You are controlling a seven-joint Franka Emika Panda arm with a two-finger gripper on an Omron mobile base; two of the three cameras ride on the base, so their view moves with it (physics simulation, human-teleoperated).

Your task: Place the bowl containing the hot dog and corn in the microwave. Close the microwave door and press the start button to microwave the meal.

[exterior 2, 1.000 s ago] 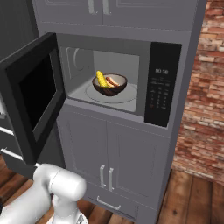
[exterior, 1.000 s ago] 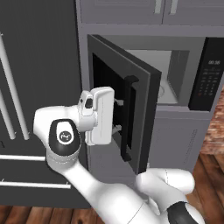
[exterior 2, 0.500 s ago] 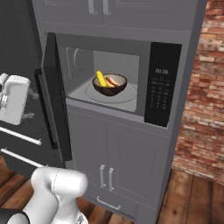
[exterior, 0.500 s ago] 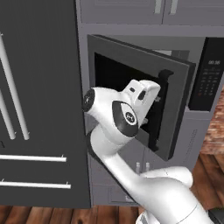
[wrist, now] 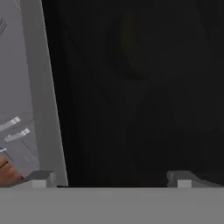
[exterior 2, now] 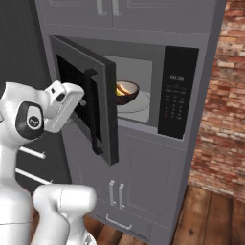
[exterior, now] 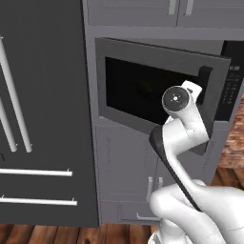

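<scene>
The gripper [wrist: 109, 177] stands with jaws spread wide, holding nothing, pressed close against the dark glass of the microwave door [exterior 2: 83, 95], which is partly closed. At twelve o'clock through the door glass, the bowl [exterior 2: 128, 91] sits inside the microwave [exterior 2: 179, 91]. Risk: the fingers may slide off the smooth glass, leaving the door ajar.
</scene>
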